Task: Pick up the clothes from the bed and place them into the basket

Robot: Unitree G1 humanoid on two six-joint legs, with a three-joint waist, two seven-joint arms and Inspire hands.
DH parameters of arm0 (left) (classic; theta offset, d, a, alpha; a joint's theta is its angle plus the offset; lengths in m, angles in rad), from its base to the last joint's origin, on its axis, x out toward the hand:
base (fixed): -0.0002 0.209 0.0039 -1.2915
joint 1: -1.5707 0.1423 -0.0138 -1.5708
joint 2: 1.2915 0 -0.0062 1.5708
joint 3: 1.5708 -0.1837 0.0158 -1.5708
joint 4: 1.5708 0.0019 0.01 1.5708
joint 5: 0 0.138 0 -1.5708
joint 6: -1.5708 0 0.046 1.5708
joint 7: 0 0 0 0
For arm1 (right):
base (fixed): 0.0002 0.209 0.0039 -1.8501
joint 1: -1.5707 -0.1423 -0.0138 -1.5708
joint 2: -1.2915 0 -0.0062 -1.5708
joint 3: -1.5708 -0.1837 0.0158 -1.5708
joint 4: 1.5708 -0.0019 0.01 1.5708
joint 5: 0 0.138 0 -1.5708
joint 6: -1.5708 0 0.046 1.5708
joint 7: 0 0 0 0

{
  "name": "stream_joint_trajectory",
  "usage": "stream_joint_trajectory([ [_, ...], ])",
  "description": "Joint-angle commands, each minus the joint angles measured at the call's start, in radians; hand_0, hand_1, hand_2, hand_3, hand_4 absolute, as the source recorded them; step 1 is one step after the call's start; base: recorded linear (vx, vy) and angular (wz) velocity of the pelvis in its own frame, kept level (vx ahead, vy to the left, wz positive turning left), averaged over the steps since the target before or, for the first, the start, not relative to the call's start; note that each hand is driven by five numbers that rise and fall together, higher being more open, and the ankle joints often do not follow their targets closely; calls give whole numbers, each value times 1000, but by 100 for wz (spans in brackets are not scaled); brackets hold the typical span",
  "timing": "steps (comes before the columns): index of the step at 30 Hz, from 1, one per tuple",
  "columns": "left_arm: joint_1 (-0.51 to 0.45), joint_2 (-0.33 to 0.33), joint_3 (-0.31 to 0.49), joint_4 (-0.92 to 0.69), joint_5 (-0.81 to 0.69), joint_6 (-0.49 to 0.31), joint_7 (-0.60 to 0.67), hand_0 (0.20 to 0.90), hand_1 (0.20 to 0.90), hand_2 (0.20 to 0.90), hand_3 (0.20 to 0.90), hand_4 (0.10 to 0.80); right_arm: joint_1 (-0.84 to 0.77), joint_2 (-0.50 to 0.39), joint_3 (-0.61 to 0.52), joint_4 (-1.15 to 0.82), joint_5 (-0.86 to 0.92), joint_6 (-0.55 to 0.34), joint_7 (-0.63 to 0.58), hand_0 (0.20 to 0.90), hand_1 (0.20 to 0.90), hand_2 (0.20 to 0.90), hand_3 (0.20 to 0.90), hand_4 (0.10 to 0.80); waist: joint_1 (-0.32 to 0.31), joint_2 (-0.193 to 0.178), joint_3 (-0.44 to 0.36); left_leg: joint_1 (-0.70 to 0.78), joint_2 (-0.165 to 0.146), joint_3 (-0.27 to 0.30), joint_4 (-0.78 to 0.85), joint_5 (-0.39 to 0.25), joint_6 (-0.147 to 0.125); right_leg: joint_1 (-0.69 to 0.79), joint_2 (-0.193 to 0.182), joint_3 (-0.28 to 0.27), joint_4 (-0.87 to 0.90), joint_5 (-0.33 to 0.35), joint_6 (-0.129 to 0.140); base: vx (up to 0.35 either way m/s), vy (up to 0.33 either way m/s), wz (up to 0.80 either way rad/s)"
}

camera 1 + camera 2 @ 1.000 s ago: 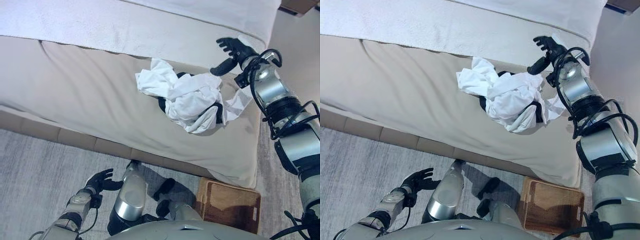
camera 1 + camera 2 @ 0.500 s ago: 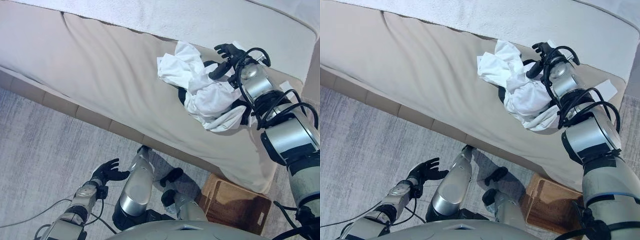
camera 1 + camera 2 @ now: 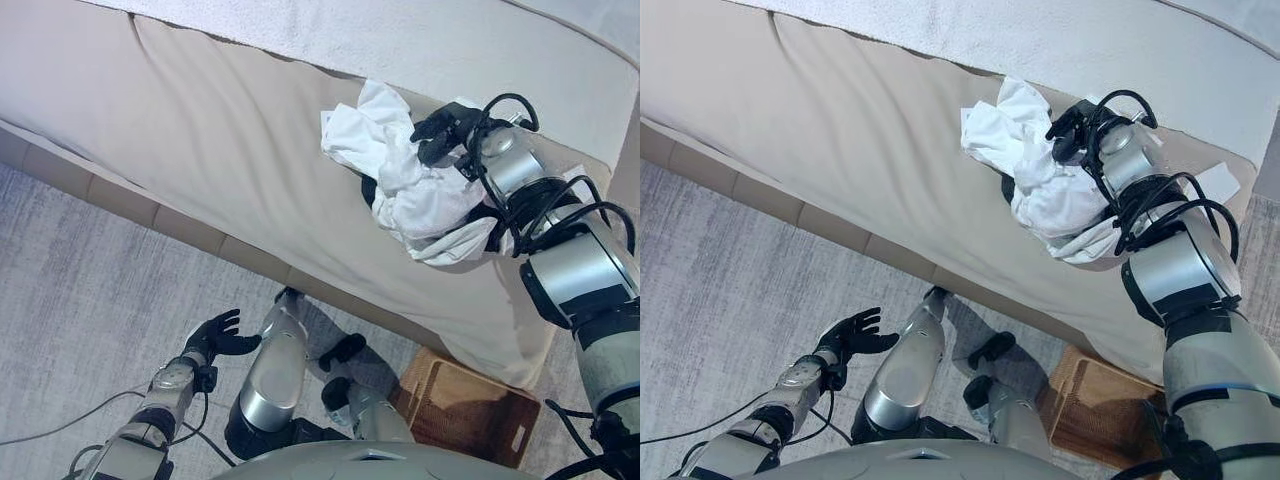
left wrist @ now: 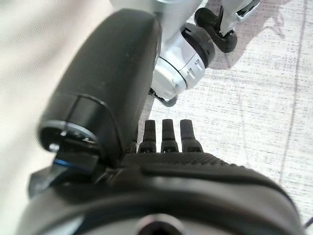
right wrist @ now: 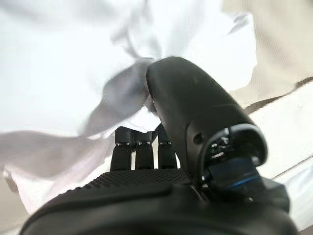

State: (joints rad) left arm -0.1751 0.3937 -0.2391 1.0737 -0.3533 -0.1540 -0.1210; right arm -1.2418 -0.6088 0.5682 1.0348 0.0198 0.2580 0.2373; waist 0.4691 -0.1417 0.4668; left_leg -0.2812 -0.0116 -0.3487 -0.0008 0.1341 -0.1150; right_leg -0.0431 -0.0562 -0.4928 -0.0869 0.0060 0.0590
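Observation:
A crumpled pile of white clothes [image 3: 415,195] with a dark piece showing under it lies on the beige bed [image 3: 220,130], near its right end. My right hand [image 3: 440,128] is on the far top of the pile. In the right wrist view [image 5: 146,196] its fingers are bent and the thumb presses against the white cloth [image 5: 58,58]. The brown wicker basket [image 3: 460,410] stands on the floor at the bed's near right corner. My left hand [image 3: 213,338] is open and empty, low over the grey rug, away from the bed.
A white blanket [image 3: 400,40] covers the far part of the bed. A grey rug [image 3: 80,300] lies in front of the bed. The bed's padded base [image 3: 130,205] runs along the near edge.
My right hand came down from above the far edge of the pile onto the white cloth. The camera view shifted down and left over the second. The left hand stayed low and open.

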Motion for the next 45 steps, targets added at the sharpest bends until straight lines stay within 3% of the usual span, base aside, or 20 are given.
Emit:
stream_joint_trajectory([
  [1,88,61,1,-11,10,3,-5,900,900,900,900,800,-115,-114,58,-129,51,-66,-15,300,300,300,200,100,-33,-21,-29,90,-17,135,-71,-62,99,-7,-50,52,160,-27,36,34,-41,-15],
  [9,111,67,7,-1,22,29,14,900,900,900,900,800,-91,-181,51,-215,4,-85,-69,300,300,300,200,100,-86,-36,-98,144,-11,165,-78,-64,108,26,-48,73,148,-6,38,-15,-18,-13],
  [12,120,59,7,8,35,43,24,900,900,900,900,800,-98,-212,19,-269,-11,-115,-248,300,300,300,200,100,-116,-41,-148,189,-12,178,-81,-79,114,54,-46,97,151,0,41,34,-47,-16],
  [17,139,45,9,35,70,51,29,900,900,900,900,800,-108,-272,-71,-360,36,-158,-434,300,300,300,200,100,-152,-40,-217,252,-17,191,-84,-98,125,96,-46,126,156,7,47,64,-38,-17],
  [26,171,21,13,116,115,60,32,900,900,900,900,800,-136,-409,-148,-436,110,-175,-674,300,300,300,200,100,-222,-21,-341,326,-20,240,-86,-128,129,156,-36,183,111,1,41,9,-28,-12],
  [37,172,16,-12,138,141,113,7,900,900,900,900,800,-330,-608,8,-297,192,-200,-757,300,300,300,200,100,-311,-8,-419,372,-12,310,-86,-153,120,167,-18,250,80,-4,23,-40,-22,-22],
  [45,148,19,-32,105,176,150,-8,900,900,900,900,800,-391,-698,81,-255,232,-187,-717,300,300,300,200,100,-374,-1,-436,383,3,364,-86,-163,117,150,-9,305,77,-8,16,-35,-36,-25],
])
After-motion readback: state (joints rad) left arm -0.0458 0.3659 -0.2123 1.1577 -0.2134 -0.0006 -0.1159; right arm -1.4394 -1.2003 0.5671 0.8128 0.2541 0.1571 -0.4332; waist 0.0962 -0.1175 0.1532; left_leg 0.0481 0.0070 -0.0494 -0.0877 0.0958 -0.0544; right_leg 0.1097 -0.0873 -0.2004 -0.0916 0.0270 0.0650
